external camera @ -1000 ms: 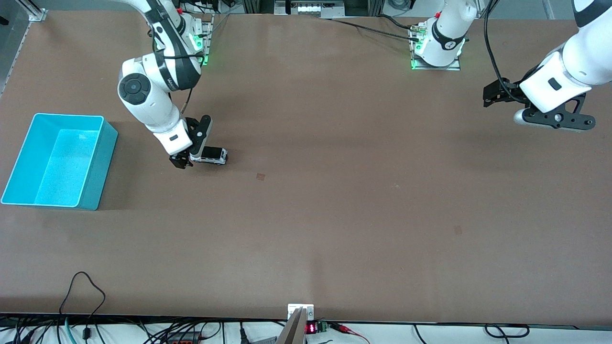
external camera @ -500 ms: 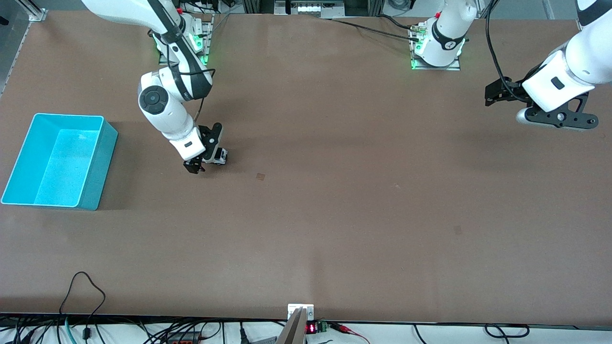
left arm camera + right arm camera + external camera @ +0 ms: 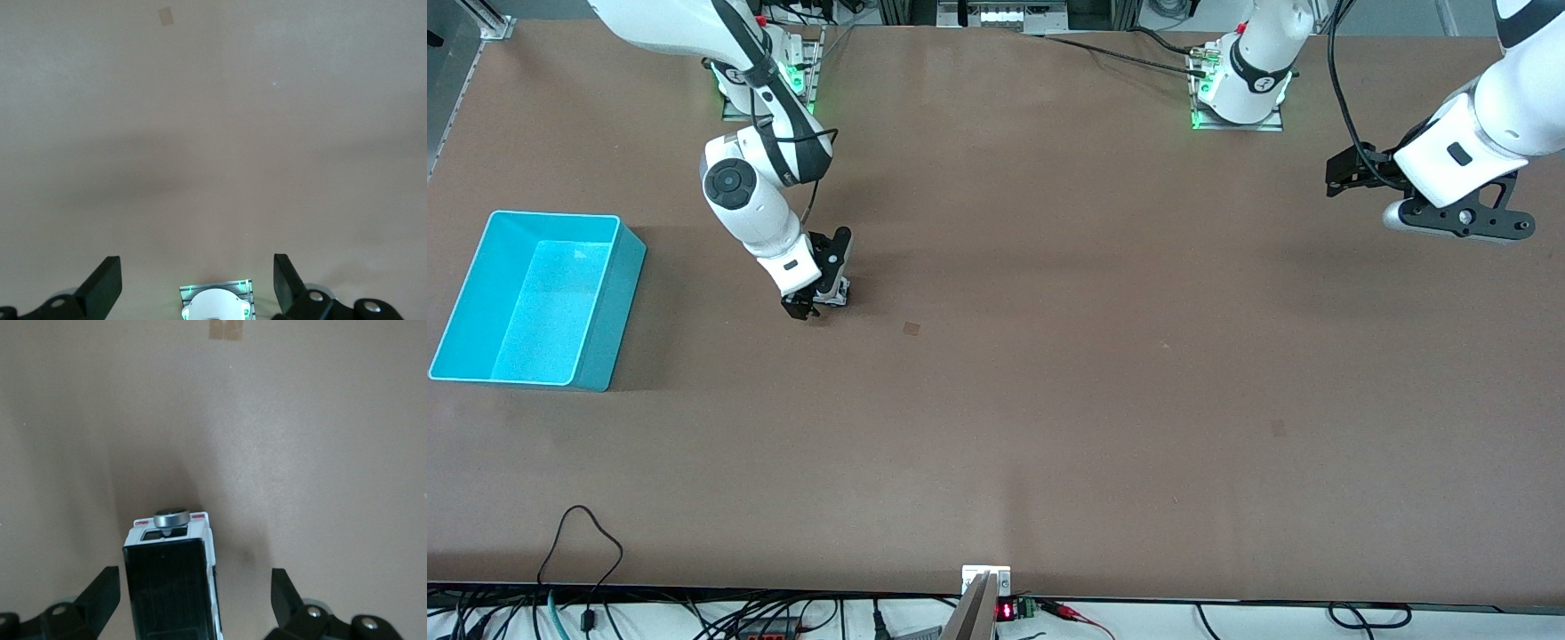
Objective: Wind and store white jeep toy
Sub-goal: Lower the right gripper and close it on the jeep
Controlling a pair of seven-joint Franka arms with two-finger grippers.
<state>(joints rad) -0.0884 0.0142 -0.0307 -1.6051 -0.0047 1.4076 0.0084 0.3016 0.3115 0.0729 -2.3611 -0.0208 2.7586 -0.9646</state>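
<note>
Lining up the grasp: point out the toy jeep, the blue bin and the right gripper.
toy jeep (image 3: 172, 587), right wrist view, on its black roof.
blue bin (image 3: 605, 293), front view, on its side wall.
right gripper (image 3: 193, 597), right wrist view, midway between its open fingertips.

Glossy black-roofed white jeep toy (image 3: 175, 587); matt table (image 3: 1049, 400)

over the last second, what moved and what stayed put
The right gripper slid along the white jeep toy from its bin-side end toward its middle, jaws open, now straddling it without a grip. The jeep, the turquoise bin and the waiting left gripper stayed put.
</note>
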